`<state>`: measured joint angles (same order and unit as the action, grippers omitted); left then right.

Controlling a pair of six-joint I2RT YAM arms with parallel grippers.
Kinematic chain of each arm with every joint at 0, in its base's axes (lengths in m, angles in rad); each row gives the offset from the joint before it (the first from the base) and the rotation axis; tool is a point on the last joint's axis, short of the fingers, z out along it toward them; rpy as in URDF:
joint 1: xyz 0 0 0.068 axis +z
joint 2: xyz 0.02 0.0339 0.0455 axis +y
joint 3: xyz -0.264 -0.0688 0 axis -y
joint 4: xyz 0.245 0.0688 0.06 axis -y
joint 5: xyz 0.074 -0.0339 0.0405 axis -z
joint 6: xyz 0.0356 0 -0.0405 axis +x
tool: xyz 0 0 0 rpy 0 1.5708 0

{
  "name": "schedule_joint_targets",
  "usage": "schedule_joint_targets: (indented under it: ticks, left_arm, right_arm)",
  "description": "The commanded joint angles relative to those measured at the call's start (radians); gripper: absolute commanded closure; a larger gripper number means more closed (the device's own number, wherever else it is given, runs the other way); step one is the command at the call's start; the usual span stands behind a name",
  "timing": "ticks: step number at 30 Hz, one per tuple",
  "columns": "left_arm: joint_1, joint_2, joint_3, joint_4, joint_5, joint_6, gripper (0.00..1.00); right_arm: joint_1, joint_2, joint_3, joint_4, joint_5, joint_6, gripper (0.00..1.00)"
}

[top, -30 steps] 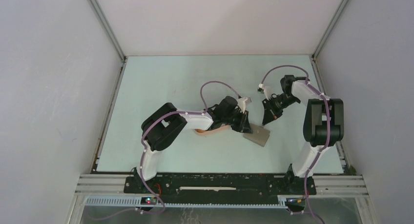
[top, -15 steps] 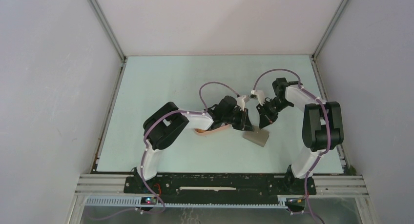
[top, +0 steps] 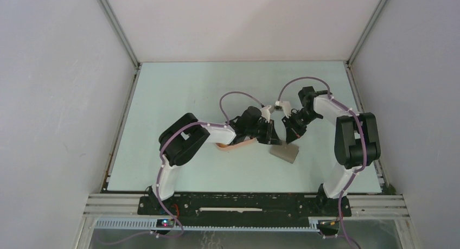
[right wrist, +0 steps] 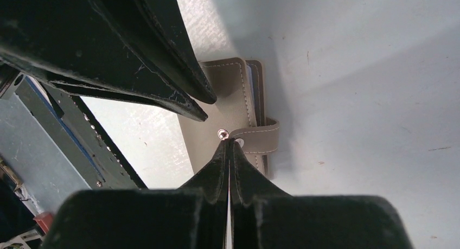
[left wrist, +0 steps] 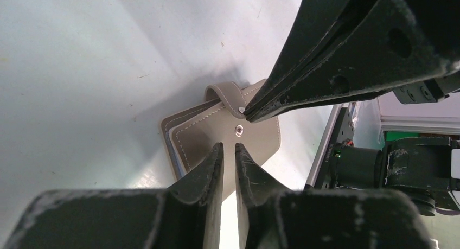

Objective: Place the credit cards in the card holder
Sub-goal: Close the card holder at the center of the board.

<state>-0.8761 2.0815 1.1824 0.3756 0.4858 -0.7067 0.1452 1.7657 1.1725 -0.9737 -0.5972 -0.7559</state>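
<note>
The card holder point(top: 286, 152) lies folded shut on the table, a taupe-grey square with white stitching point(left wrist: 259, 138) point(right wrist: 217, 110). Its tab point(left wrist: 228, 91) point(right wrist: 261, 138) curls over one edge toward a metal snap stud point(left wrist: 238, 130). My right gripper point(top: 291, 139) point(right wrist: 229, 141) is shut, its tips resting on the tab's end beside the stud. My left gripper point(top: 273, 139) point(left wrist: 228, 146) hovers over the cover just left of it, open by a narrow slit with nothing between the fingers. No credit cards show; only a pale blue edge peeks between the covers.
A peach-orange oval tray point(top: 233, 146) lies under the left forearm, left of the card holder. The two grippers stand tip to tip, almost touching. Grey enclosure walls surround the pale table point(top: 179, 91), and the frame rail runs along the near edge.
The right gripper has swung left and down onto the card holder's tab. The left gripper has stayed over the holder, its slit narrowing slightly.
</note>
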Motion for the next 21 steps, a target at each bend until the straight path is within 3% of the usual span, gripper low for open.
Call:
schedule_joint_targets:
  ticks: [1,21]
  left_arm:
    - [0.003,-0.005,-0.025,0.048,0.015,-0.004,0.83]
    - [0.001,-0.042,-0.098,0.122,0.024,-0.046,0.82]
  right_arm:
    - [0.033,0.002,-0.004,-0.014,0.004,0.025,1.0]
    - [0.072,-0.029,-0.025,-0.011,0.038,0.105,1.0]
